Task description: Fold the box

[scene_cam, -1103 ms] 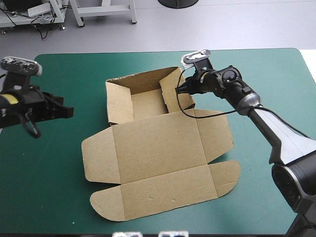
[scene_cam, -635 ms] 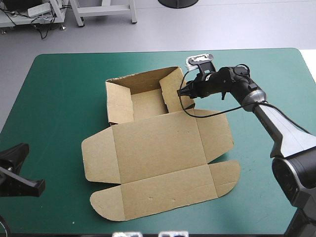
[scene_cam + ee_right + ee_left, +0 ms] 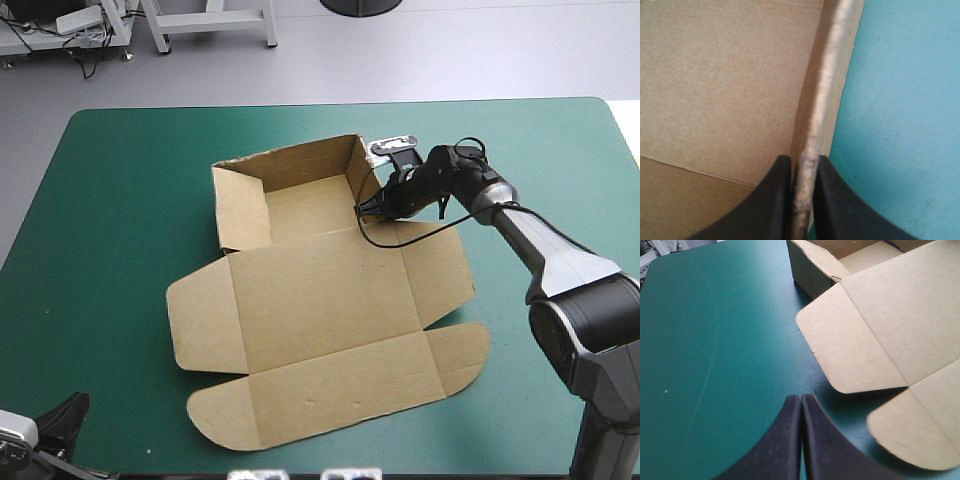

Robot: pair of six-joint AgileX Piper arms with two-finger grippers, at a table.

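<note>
We find the box (image 3: pixel 320 300) on the middle of the teal-green cover (image 3: pixel 120 200), reaching from the far half of the table toward its near edge. It is one cut sheet of brown corrugated board, matt and faintly fibrous, with straight creases between its panels.

The far part forms an open tray (image 3: pixel 310 205). A far wall (image 3: pixel 290 160), a left wall (image 3: pixel 240 210) and a right wall (image 3: pixel 362 172) stand raised around a flat floor. On the near side of the tray the lid panel (image 3: pixel 320 290) stands raised off the cover, with one side flap at its left and one at its right. A further near panel (image 3: pixel 330 395) ends in a rounded ear at each end.

The right gripper (image 3: pixel 372 207) sits at the near end of the right wall. In the right wrist view its black fingers (image 3: pixel 772 200) stand all but closed, pinching the wall's pale, worn edge between them. Brown board lies on one side of that edge and teal-green cover on the other.

The left gripper (image 3: pixel 70 425) sits at the near left corner of the table, well apart from the box. In the left wrist view its fingers (image 3: pixel 780 440) meet in one pointed arch with nothing between them. Smooth cover lies under them, and the rounded left side flap (image 3: pixel 850 345) lies ahead and to the right.
</note>
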